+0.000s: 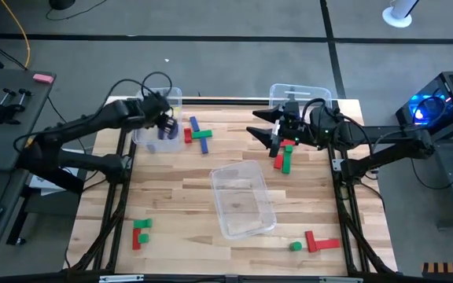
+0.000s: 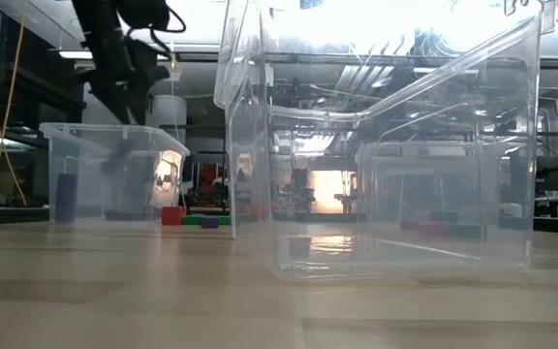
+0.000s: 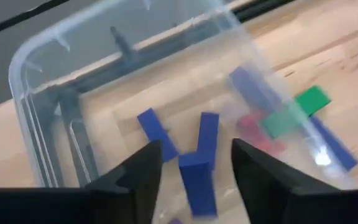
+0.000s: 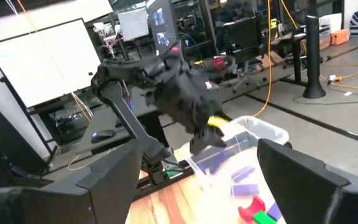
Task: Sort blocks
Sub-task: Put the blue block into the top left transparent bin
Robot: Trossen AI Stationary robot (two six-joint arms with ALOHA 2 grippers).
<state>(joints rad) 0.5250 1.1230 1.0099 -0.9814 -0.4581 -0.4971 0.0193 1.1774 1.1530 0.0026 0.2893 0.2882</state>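
1. Blocks lie in several groups on the wooden table [image 1: 171, 196], with three clear bins among them.
2. Left gripper [image 1: 163, 122] hangs over the left bin [image 1: 140, 135] at the far left of the table. In the left wrist view its fingers [image 3: 143, 171] are spread, and a blue block [image 3: 197, 180] sits in the gap between them without either finger clearly touching it; whether it is falling or already resting I cannot tell.
3. Inside that bin, two more blue blocks [image 3: 156, 132] lie on the floor, one angled and one [image 3: 209, 130] nearly straight beside it.
4. Just outside the left bin, a green bar [image 1: 202, 135] crosses a blue bar [image 1: 197, 130], with a red block [image 1: 187, 135] touching them.
5. Right gripper [image 1: 278, 134] hovers near the far right of the table, beside the far bin [image 1: 321, 94]. Its fingers are spread wide and hold nothing.
6. Close to the right gripper, a red block [image 1: 279, 160] and a green block [image 1: 287, 162] stand side by side.
7. Middle bin [image 1: 242, 196] lies at the table's centre; it looks empty from above.
8. At the near left, a red block [image 1: 136, 236] and green blocks [image 1: 143, 226] are clustered together.
9. At the near right, red bars [image 1: 318, 242] form an L shape, with a small green cube [image 1: 296, 247] just beside them.
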